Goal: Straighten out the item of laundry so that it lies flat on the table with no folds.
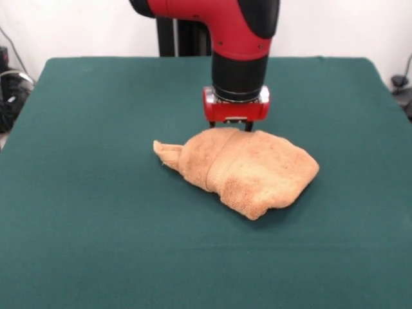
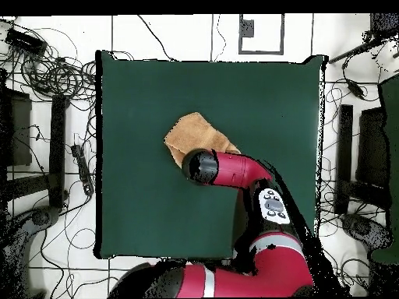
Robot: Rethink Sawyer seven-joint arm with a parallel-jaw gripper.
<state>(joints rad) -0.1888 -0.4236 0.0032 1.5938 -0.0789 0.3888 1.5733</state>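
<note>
The towel lies bunched and folded near the middle of the counter. The gripper sits at its far edge; jaws are open. Step in hand: grasping. Next, likely pull one edge outward to unfold.

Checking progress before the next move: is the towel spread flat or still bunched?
Still bunched. The towel sits as a rounded, folded heap on the table, one corner poking sideways.

I'm in a robotics lab: my red arm reaches over a green felt surface, which stands on a white tiled floor. Black cables tangle on both sides, with dark equipment stands flanking the setup.
</note>
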